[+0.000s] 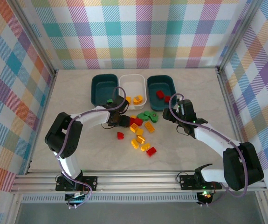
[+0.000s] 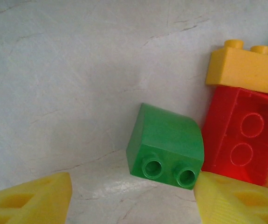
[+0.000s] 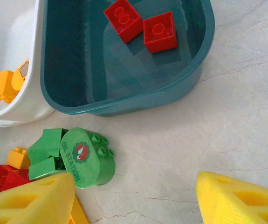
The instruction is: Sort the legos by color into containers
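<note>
Loose legos (image 1: pixel 140 127) in red, orange-yellow and green lie in a heap on the table in front of three containers. The left teal bin (image 1: pixel 96 91) holds a green brick. The white bin (image 1: pixel 133 80) holds orange-yellow bricks, and the right teal bin (image 1: pixel 171 84) holds two red bricks (image 3: pixel 160 31). My left gripper (image 2: pixel 131 205) is open and low over the heap's left edge. A green brick (image 2: pixel 168 147) lies just ahead of its gap, beside a red brick (image 2: pixel 243 135). My right gripper (image 3: pixel 136 200) is open over bare table. A green "OIL STATION" brick (image 3: pixel 85 156) lies by its left finger.
A few bricks lie apart nearer the arms: a red one (image 1: pixel 120 136), yellow ones (image 1: pixel 134 143) and another red one (image 1: pixel 151 151). Checkered walls enclose the table on three sides. The right teal bin's rim (image 3: pixel 124 105) stands close ahead of my right gripper.
</note>
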`<state>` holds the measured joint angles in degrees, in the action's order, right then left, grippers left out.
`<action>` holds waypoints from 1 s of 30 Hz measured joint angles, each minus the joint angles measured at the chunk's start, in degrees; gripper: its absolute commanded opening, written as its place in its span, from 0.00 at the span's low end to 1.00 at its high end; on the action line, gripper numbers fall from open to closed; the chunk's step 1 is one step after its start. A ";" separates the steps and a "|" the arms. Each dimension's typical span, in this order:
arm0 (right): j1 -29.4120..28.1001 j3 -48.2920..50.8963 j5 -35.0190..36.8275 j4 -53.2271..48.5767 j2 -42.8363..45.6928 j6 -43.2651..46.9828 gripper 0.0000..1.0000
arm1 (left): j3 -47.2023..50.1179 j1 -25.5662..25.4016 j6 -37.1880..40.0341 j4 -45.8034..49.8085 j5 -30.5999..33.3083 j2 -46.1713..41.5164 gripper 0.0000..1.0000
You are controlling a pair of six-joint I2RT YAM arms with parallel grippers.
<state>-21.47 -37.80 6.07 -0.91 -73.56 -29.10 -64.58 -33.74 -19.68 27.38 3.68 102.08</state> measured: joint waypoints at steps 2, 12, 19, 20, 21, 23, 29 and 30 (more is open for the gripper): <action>0.00 0.00 0.00 0.00 0.00 0.00 0.69 | 0.00 0.04 -0.02 -0.61 0.59 0.02 0.67; -0.37 0.00 0.00 -0.02 0.00 0.42 0.69 | -0.20 1.60 -0.20 -2.29 0.94 2.19 0.65; -0.37 0.00 0.20 -0.02 0.00 0.85 0.69 | -0.96 1.79 -0.15 -2.67 1.40 3.87 0.57; -0.37 0.00 0.22 -0.02 0.00 0.87 0.69 | -1.05 1.79 -0.02 -2.67 1.60 4.04 0.57; -0.37 0.00 0.22 -0.02 0.00 0.96 0.69 | -1.11 1.81 0.02 -2.56 1.64 4.07 0.56; -0.46 0.00 0.35 -0.02 0.00 1.03 0.69 | -1.29 1.97 0.07 -2.56 1.55 4.13 0.55; -0.70 0.00 0.39 -0.02 -0.02 1.05 0.69 | -2.08 2.10 1.14 -2.19 2.08 4.87 0.47; -0.70 0.00 0.39 -0.02 -0.07 1.05 0.69 | -2.12 2.14 1.31 -2.10 2.21 4.96 0.47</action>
<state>-22.17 -37.80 6.46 -0.93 -73.63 -28.05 -66.70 -31.59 -18.37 25.28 5.89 107.04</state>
